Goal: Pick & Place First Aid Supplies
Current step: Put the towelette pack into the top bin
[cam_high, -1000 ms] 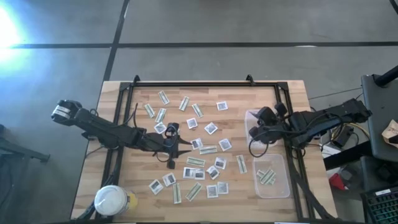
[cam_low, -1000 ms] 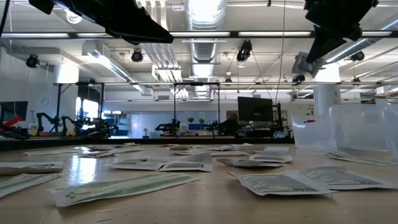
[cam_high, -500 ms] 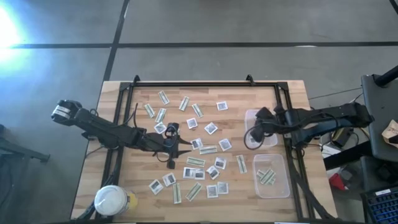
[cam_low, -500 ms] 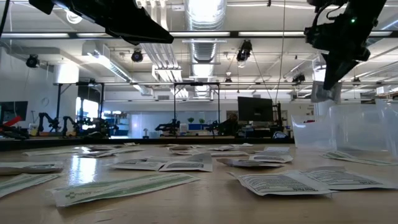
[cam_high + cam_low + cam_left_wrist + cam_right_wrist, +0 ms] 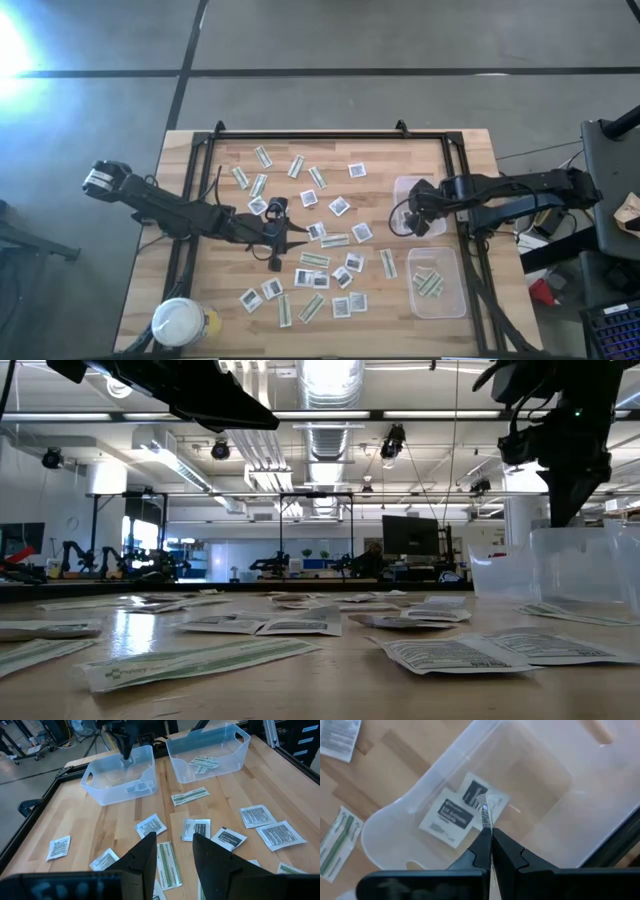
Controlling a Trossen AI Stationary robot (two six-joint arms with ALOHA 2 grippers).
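Packet edge-on in right end effector, over tub.

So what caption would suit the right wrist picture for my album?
The right gripper, fingers shut on a thin white packet, hangs over a clear tub holding two square packets.

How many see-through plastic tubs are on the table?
2. One clear tub sits at the table's right side, under the right gripper, with white packets inside. The second tub lies beside it, nearer the table's front edge, holding green-and-white strips. None looks hidden.
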